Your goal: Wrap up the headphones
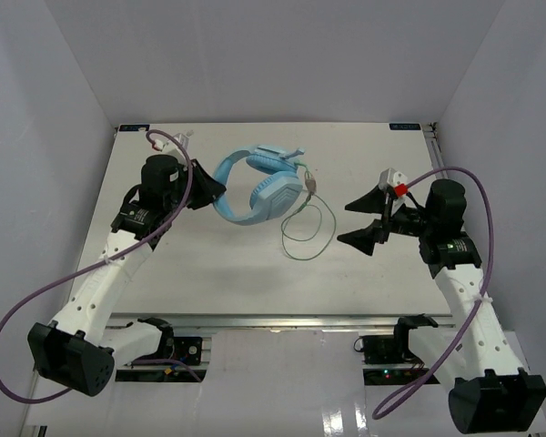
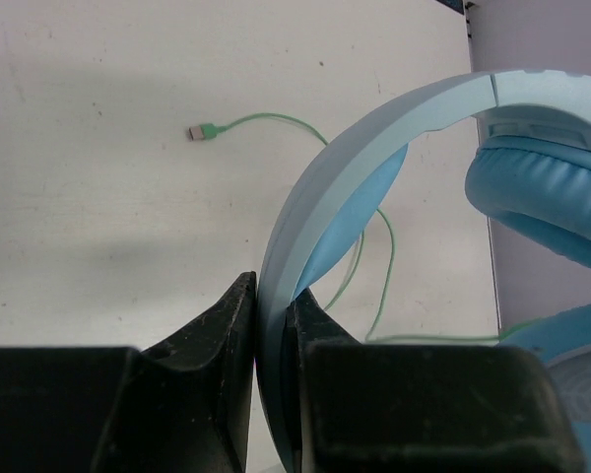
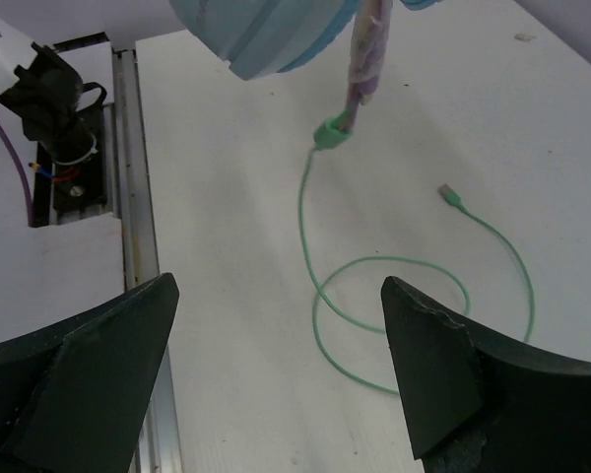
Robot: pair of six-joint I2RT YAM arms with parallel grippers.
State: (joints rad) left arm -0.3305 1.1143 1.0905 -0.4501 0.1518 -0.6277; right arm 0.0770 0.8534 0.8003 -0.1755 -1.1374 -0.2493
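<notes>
The light blue headphones (image 1: pixel 259 187) are over the far middle of the white bench (image 1: pixel 209 273), held up off it. The left pincer (image 2: pixel 274 296) is clamped on their headband (image 2: pixel 374 128), one finger on each face. A thin green cable (image 3: pixel 320 296) drops from the headset and lies in a loose loop on the bench, its plug (image 3: pixel 451 195) lying free. The right pincer (image 3: pixel 276 325) hangs near the loop, spread wide and holding nothing. Purple robot cables (image 1: pixel 36 309) arc outside the arms.
</notes>
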